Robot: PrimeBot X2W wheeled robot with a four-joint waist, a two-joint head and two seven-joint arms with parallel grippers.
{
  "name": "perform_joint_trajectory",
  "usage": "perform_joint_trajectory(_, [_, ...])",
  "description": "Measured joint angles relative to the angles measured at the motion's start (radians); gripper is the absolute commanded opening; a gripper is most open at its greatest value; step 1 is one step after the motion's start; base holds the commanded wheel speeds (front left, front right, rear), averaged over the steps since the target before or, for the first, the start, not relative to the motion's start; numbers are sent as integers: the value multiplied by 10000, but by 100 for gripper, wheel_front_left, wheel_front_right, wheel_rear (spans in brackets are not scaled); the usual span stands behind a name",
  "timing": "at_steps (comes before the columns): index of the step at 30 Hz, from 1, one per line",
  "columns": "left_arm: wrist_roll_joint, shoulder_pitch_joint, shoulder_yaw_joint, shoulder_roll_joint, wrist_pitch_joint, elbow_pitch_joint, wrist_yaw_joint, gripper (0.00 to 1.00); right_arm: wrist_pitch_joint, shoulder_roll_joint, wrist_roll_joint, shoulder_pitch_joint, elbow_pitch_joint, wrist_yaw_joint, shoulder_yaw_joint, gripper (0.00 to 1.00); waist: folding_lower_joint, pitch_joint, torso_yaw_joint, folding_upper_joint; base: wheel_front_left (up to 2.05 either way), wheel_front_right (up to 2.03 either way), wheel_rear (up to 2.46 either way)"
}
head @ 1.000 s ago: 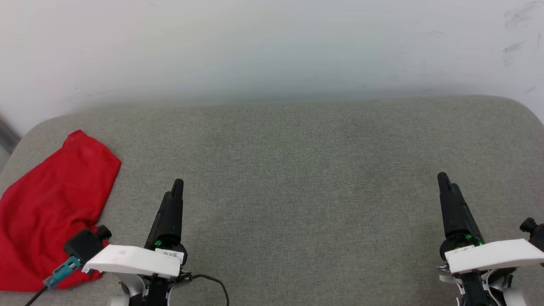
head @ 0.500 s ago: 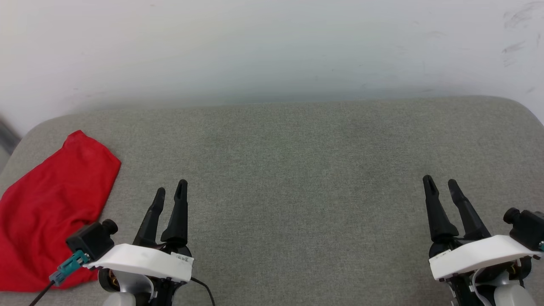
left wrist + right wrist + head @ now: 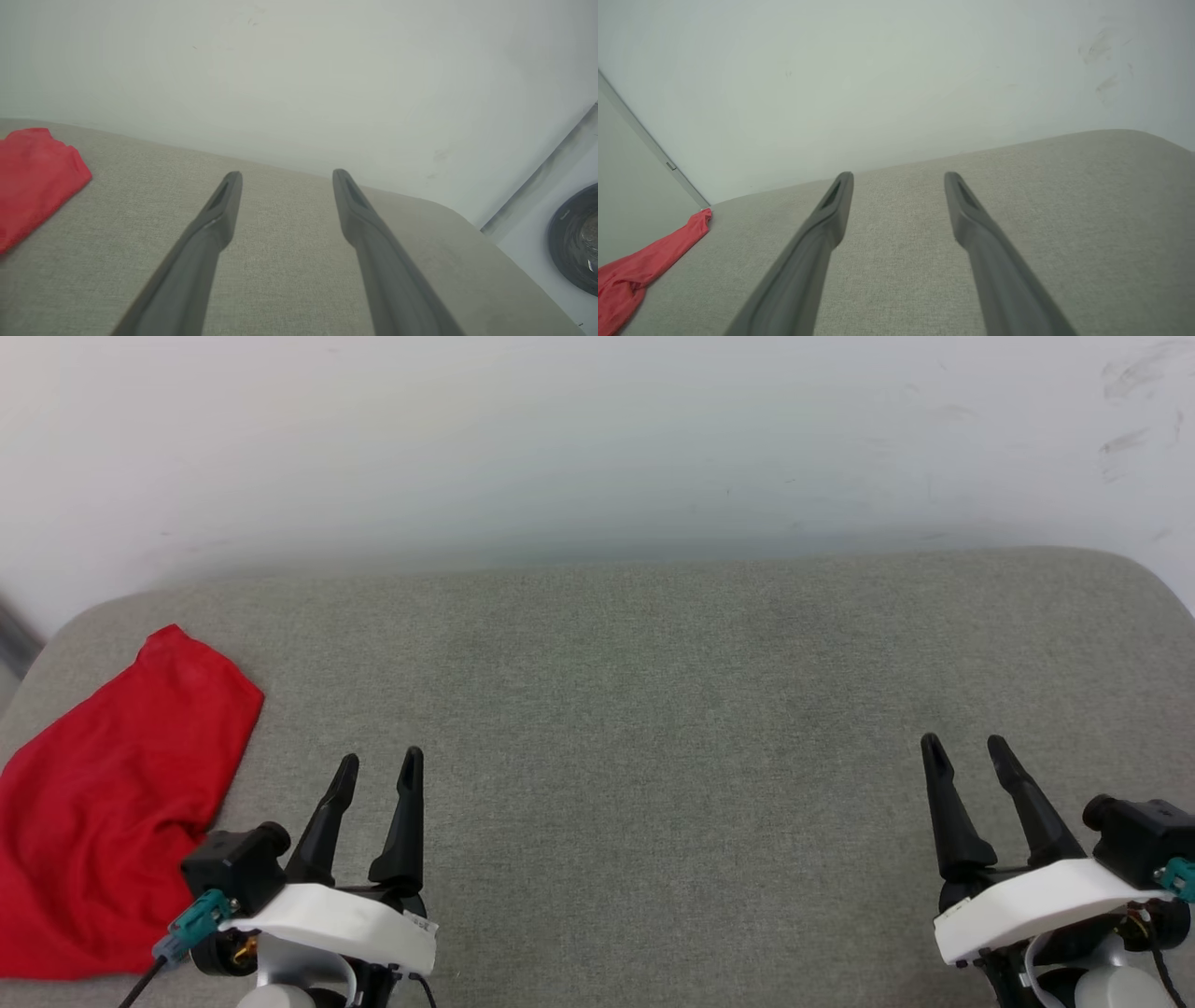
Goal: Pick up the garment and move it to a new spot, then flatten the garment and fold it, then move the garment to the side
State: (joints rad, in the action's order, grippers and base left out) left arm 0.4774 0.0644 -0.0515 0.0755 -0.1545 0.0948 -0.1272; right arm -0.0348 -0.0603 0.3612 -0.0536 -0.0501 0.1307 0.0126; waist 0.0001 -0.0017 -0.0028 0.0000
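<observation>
One red garment (image 3: 103, 803) lies bunched at the left end of the grey padded surface (image 3: 653, 709)
Two grippers, both empty with fingers (image 3: 205, 242) spread apart: left gripper (image 3: 380, 758) near the garment, right gripper (image 3: 963, 743) well apart from it

At the lower left of the frame, the left gripper (image 3: 380, 758) has two long black fingers (image 3: 401, 831) tapering to narrow tips, a curved white cover (image 3: 336, 919) with a small label (image 3: 420, 926), and a black camera block (image 3: 233, 868) with a teal plug (image 3: 191, 915) and a dark cable (image 3: 140, 985). The right gripper (image 3: 963, 743), at the lower right, is built alike.
</observation>
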Motion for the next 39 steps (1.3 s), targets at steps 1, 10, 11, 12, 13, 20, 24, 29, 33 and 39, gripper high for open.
perform_joint_trajectory(1, [-138, -10, -19, 27, -35, 21, 36, 100, 0, 4, -132, 22, 17, 0, -2, 100, 0, -3, -3, 0, 0, 0, 0])
perform_joint_trajectory(10, [-1154, -89, -146, 134, -251, 203, 84, 100, 0, 31, -1099, 95, 119, 0, 35, 100, 0, -17, -11, 0, 0, 0, 0])
perform_joint_trajectory(11, [-1258, -90, -157, 140, -268, 211, 102, 100, 0, 31, -1193, 111, 136, 0, 44, 100, 0, -17, -9, 0, 0, 0, 0])
perform_joint_trajectory(12, [-1331, -92, -163, 142, -307, 221, 128, 100, -2, 33, -1283, 131, 146, 0, 58, 100, 0, -17, -6, 0, 0, 0, 0])
perform_joint_trajectory(13, [-1409, -94, -171, 148, -326, 230, 130, 100, 0, 36, -1392, 149, 150, 0, 61, 100, 0, -17, -4, 0, 0, 0, 0])
perform_joint_trajectory(20, [-1996, -153, -242, 165, -470, 305, 144, 100, 4, 59, -1956, 196, 228, 0, 105, 100, 0, -28, 11, 0, 0, 0, 0])
perform_joint_trajectory(24, [-2284, -156, -265, 157, -552, 307, 157, 100, 6, 69, -2224, 232, 278, 0, 130, 100, 0, -37, 16, 0, 0, 0, 0])
perform_joint_trajectory(29, [-2569, -158, -284, 123, -660, 316, 157, 100, 6, 77, -2353, 294, 318, 0, 176, 100, -1, -49, 18, 0, 0, 0, 0])
perform_joint_trajectory(33, [-2807, -162, -284, 104, -732, 337, 155, 100, -17, 79, -2328, 300, 318, 0, 199, 100, -1, -59, 13, 0, 0, 0, 0])
perform_joint_trajectory(39, [-3097, -169, -265, 42, -867, 449, 119, 100, -92, 81, -2638, 300, 320, 0, 178, 100, -1, -75, 10, 0, 0, 0, 0])
